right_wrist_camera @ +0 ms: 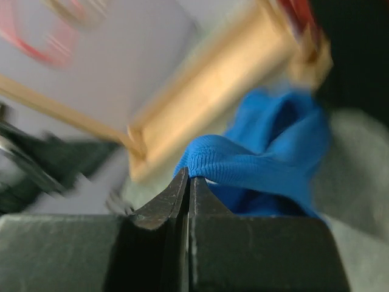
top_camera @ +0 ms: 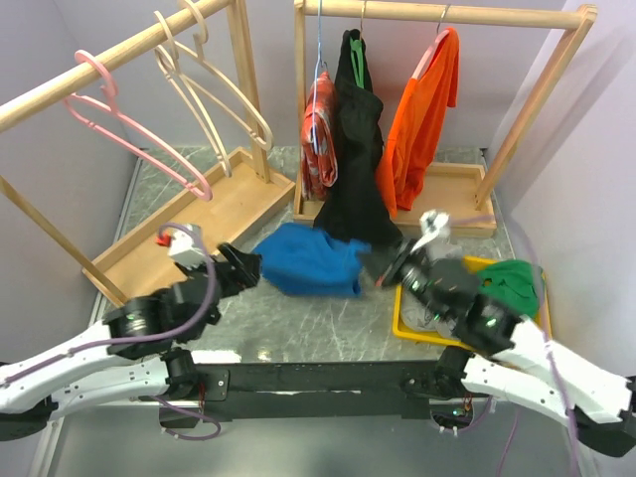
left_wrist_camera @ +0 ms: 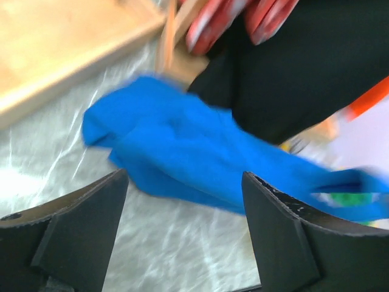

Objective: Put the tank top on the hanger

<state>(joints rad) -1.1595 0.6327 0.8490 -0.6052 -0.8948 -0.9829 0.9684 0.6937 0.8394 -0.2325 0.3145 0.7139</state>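
The royal-blue tank top (top_camera: 308,260) is held up bunched above the marble table between my two arms. My right gripper (top_camera: 383,266) is shut on a ribbed edge of the tank top (right_wrist_camera: 273,158). In the right wrist view, the closed tips of that gripper (right_wrist_camera: 188,177) pinch the fold. My left gripper (top_camera: 243,266) sits just left of the cloth. In its wrist view the left gripper (left_wrist_camera: 185,176) stands open. The tank top (left_wrist_camera: 194,146) lies just beyond its fingertips, with nothing between them. The pink hanger (top_camera: 129,124) hangs on the left wooden rack, far from both grippers.
Two cream hangers (top_camera: 214,89) share the left rack, whose wooden base (top_camera: 199,219) borders the table. The right rack holds red (top_camera: 318,129), black (top_camera: 358,149) and orange (top_camera: 422,109) garments. A yellow tray (top_camera: 412,330) with a green garment (top_camera: 512,283) sits at right.
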